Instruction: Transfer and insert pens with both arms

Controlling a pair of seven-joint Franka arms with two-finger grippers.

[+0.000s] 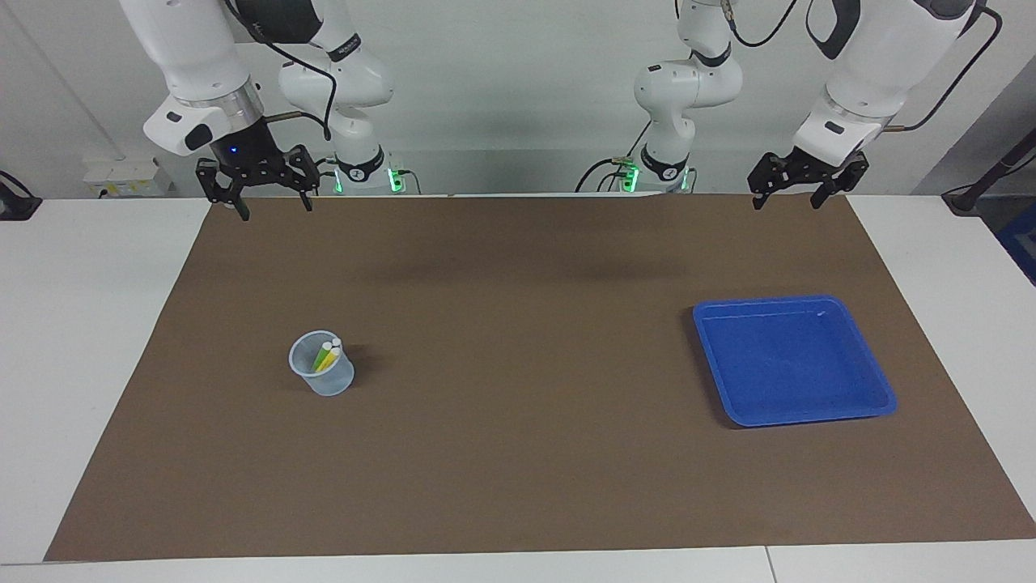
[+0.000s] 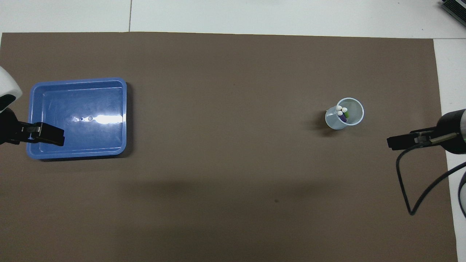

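The pens (image 1: 327, 355) stand together in a small clear cup (image 1: 325, 379) on the brown mat, toward the right arm's end of the table. From above, the pens (image 2: 342, 112) show pale tips, with purple and green in the cup (image 2: 352, 120). My right gripper (image 1: 275, 209) hangs open and empty, high over the mat's edge closest to the robots. My left gripper (image 1: 787, 202) waits open and empty, high over the mat at the left arm's end. In the overhead view the left gripper (image 2: 43, 134) overlaps the tray's rim, and the right gripper (image 2: 399, 141) shows near the mat's edge.
A shallow blue tray (image 1: 793, 302) with nothing in it lies on the mat toward the left arm's end, its rim (image 2: 78, 79) also seen from above. The brown mat (image 1: 518, 453) covers most of the white table. A black cable (image 2: 406, 189) loops under the right wrist.
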